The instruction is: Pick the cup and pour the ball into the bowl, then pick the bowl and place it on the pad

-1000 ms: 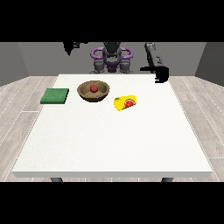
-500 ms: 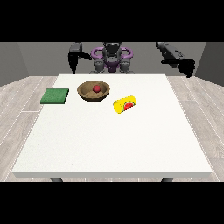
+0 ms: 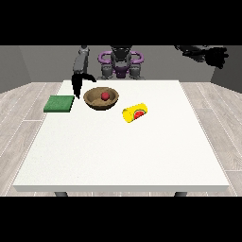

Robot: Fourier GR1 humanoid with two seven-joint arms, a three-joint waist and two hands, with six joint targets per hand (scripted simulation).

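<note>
Yellow cylindrical cup lies on its side on the white table, right of centre toward the far half, with a red print on its near-right side. No hand touches it. Just left and slightly farther sits the brown wooden bowl, upright, with the small red ball inside it. Cup and bowl are near each other but apart. Further left, near the table's left edge, is the flat green square pad, lying flat, separated from the bowl by a strip of bare table.

The hand at the view's left hangs above the far-left part of the table, fingers pointing down, over the gap between pad and bowl, just beside the bowl's left rim; whether it touches the rim can't be told. Its fingers look straight and spread, holding nothing. The hand at the view's right is raised high, well off past the table's far-right corner, well apart from every object; whether its fingers are apart or together can't be told. It holds nothing visible.
</note>
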